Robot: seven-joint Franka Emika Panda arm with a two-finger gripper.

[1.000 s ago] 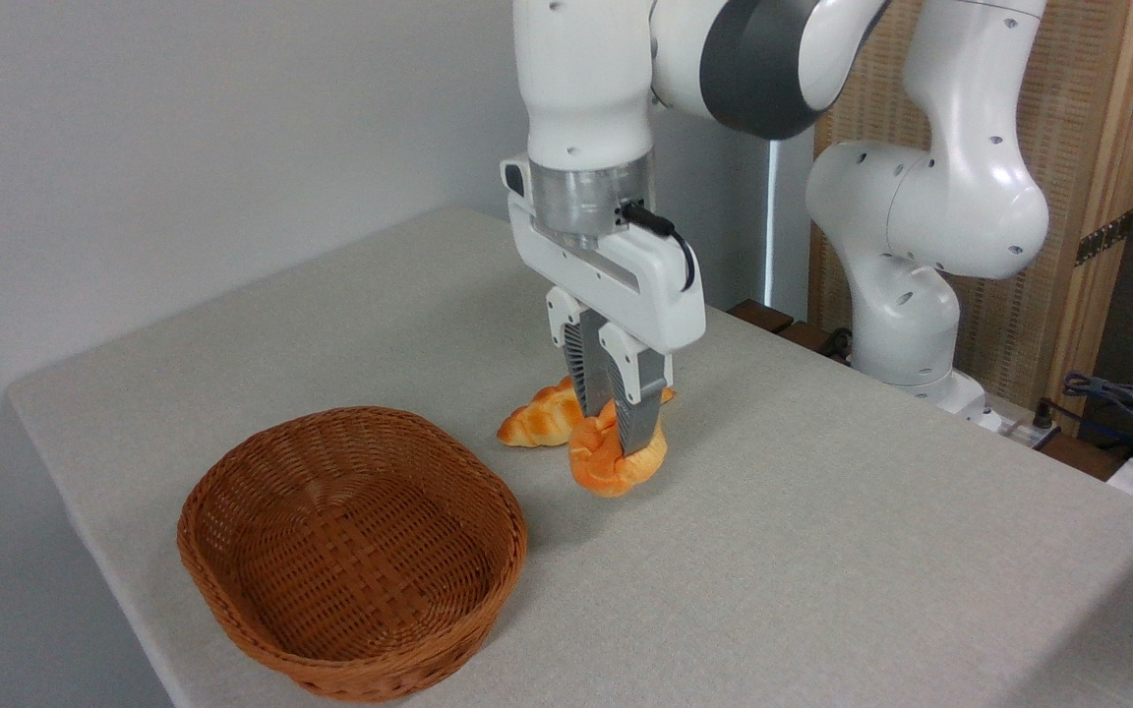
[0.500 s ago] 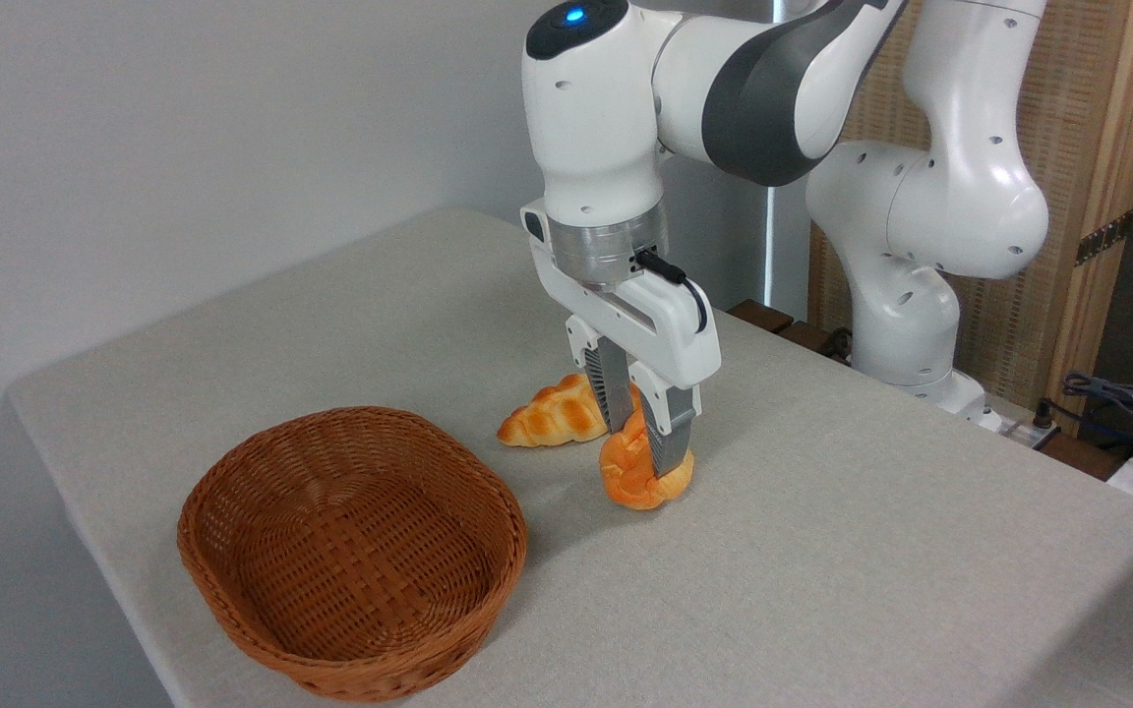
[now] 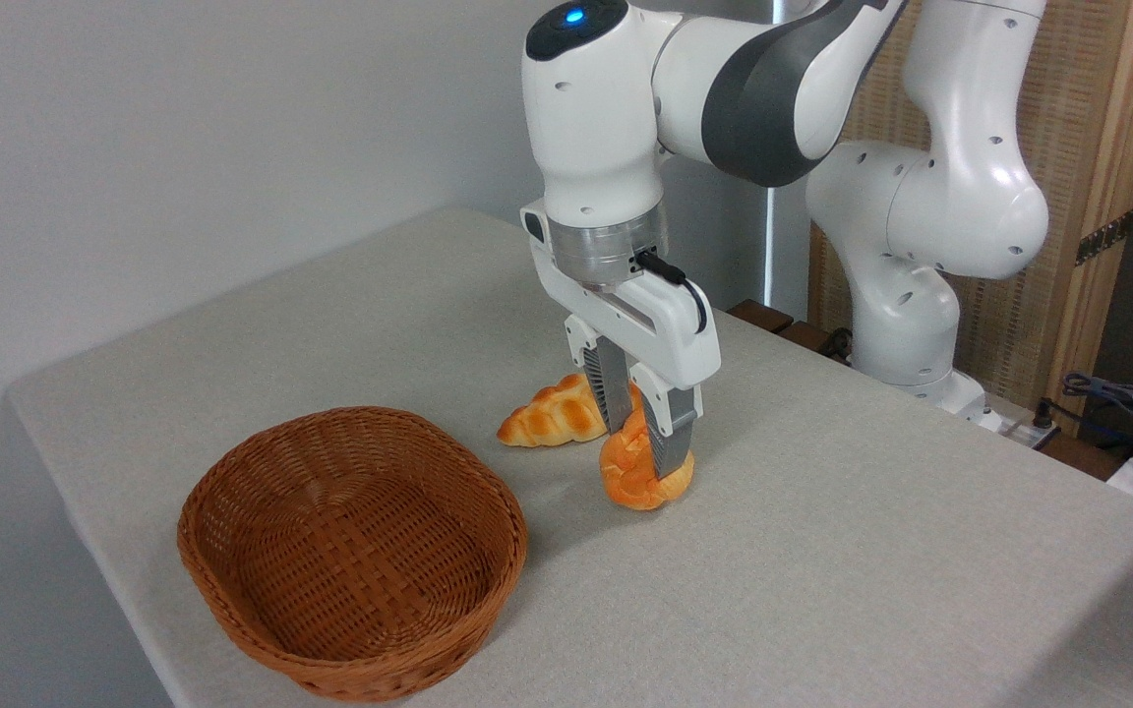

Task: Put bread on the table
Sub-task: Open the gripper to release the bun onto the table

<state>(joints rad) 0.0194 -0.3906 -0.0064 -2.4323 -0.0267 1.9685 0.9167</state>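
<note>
The bread (image 3: 637, 478), a small round orange-golden knotted bun, sits low at the table's (image 3: 822, 551) middle, its underside at or just touching the surface. My gripper (image 3: 645, 454) comes straight down from above and is opening to let go of the bread, one finger on each side. The grey speckled table spreads out all around it.
A golden croissant (image 3: 552, 418) lies on the table just behind and left of the bun. A brown wicker basket (image 3: 350, 551) with nothing in it stands at the front left near the table's edge. The arm's white base (image 3: 906, 295) rises at the back right.
Over the last second the gripper carried the bread to the right and down towards the table. Since half a second ago it has hardly moved.
</note>
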